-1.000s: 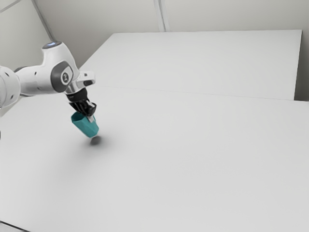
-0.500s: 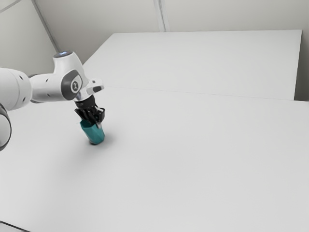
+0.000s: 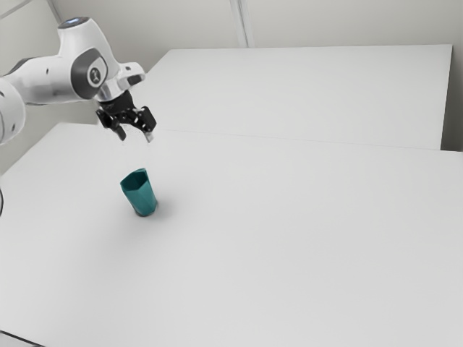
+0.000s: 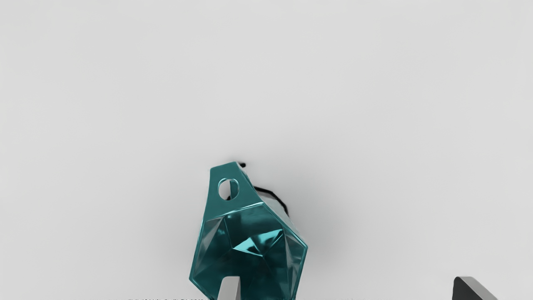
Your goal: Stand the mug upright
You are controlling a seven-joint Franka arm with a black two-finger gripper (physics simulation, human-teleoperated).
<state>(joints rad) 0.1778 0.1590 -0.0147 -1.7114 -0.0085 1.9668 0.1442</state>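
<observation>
Raised my pincer (image 3: 136, 137) off mug (image 3: 140, 196) | pointing down, wide, empty | mug below, part cut off, wrist view

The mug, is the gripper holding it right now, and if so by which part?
No, nothing is held: the open gripper hangs above the mug, clear of it.

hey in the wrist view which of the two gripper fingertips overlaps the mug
The light grey fingertip, seen across the mug's mouth; the other fingertip, its black side showing, is seen over the table.
</observation>
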